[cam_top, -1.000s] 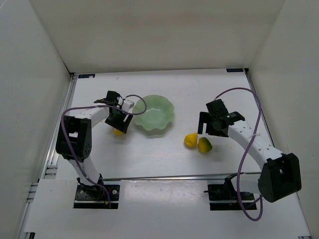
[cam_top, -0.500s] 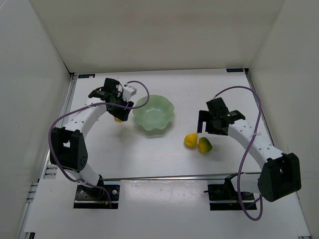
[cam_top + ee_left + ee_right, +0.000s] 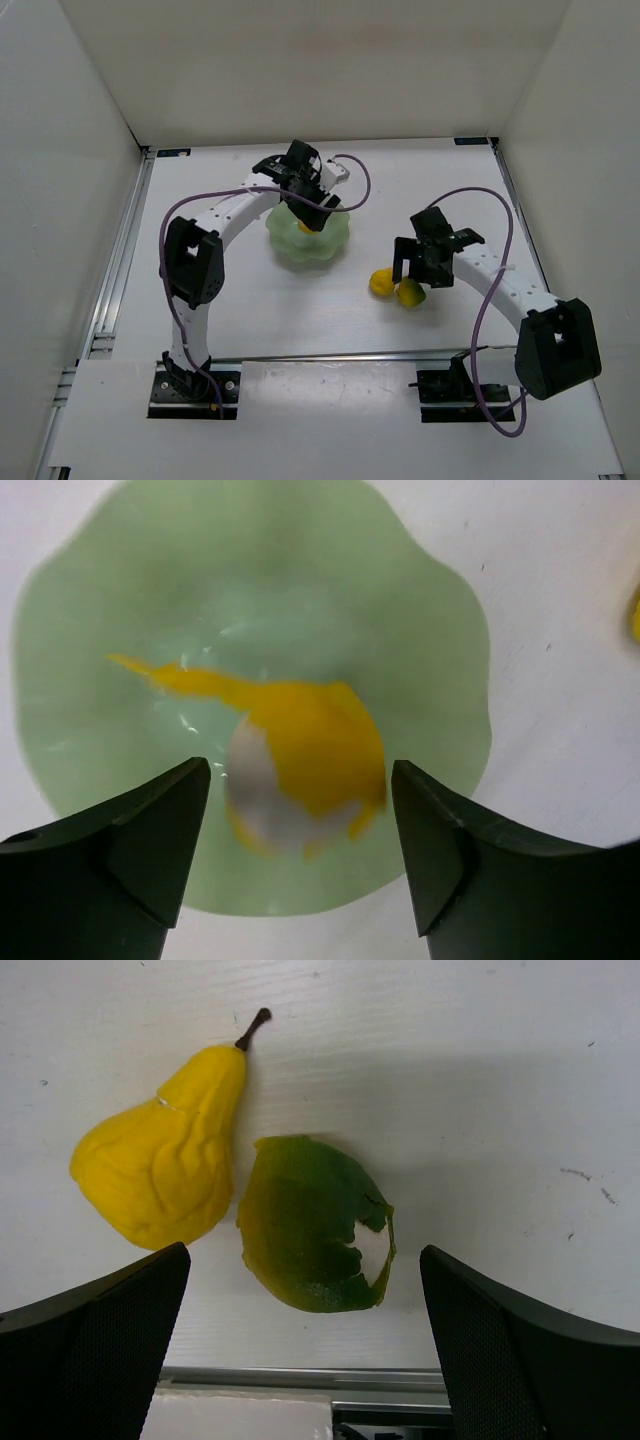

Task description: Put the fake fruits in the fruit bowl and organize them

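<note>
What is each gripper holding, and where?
Nothing. The left gripper is open, clear of the yellow-and-white fruit over the bowl; the right gripper is open above the green fruit.

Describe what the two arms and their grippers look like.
The left arm and right arm have white links with black joint housings. A purple cable loops along each. The left gripper and right gripper have black wedge-shaped fingers, the right's finely textured.

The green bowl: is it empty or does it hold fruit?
Not empty: a blurred yellow-and-white fruit shows inside the bowl.
</note>
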You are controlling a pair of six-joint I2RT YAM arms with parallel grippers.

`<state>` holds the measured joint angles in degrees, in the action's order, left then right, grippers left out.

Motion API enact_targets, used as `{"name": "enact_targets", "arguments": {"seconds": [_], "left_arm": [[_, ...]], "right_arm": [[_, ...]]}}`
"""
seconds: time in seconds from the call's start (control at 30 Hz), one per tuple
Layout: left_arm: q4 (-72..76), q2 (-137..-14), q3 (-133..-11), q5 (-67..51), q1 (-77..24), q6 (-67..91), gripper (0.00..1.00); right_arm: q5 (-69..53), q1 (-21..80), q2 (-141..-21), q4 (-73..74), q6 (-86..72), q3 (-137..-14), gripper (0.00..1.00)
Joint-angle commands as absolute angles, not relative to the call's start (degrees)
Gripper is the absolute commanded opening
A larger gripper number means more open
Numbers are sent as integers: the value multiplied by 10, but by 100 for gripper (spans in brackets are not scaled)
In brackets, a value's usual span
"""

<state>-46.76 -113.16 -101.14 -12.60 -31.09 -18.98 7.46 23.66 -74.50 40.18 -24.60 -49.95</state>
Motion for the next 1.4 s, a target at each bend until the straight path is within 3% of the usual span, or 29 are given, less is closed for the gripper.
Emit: {"name": "enact_targets", "arguments": {"seconds": [0.0, 0.07, 0.23, 0.37, 0.5, 0.63, 0.67, 0.77, 0.93, 1.27, 1.37], "left_arm": [[-491, -1122, -1025, -122, -313, -185, 86], [-491, -1122, -1025, -122, -313, -185, 100], [-491, -1073, -1017, -96, -313, -185, 100], [-491, -1000, -977, -55, -295, -197, 100], [-479, -929, -905, -39, -228, -197, 100], [-454, -843, -807, -39, -145, -170, 100], [-447, -801, -788, -39, -128, -161, 100], [-434, -716, -731, -36, -77, -119, 100], [-425, -611, -649, 83, -16, -34, 100], [-439, -502, -537, 8, 7, -68, 100], [-444, -497, -523, -17, 18, -73, 100]], "right_arm": [[64, 238, -744, 403, -264, -484, 100], [48, 238, -744, 403, -265, -476, 100], [42, 238, -764, 389, -270, -464, 100], [65, 238, -791, 389, -275, -464, 91], [106, 238, -829, 389, -280, -469, 70], [158, 238, -840, 410, -286, -489, 35], [196, 238, -834, 419, -293, -504, 31], [246, 238, -829, 460, -308, -547, 31], [277, 270, -829, 473, -308, -703, 31], [159, 388, -1079, 453, -241, -997, 33], [148, 400, -1135, 477, -227, -1071, 59]]}}
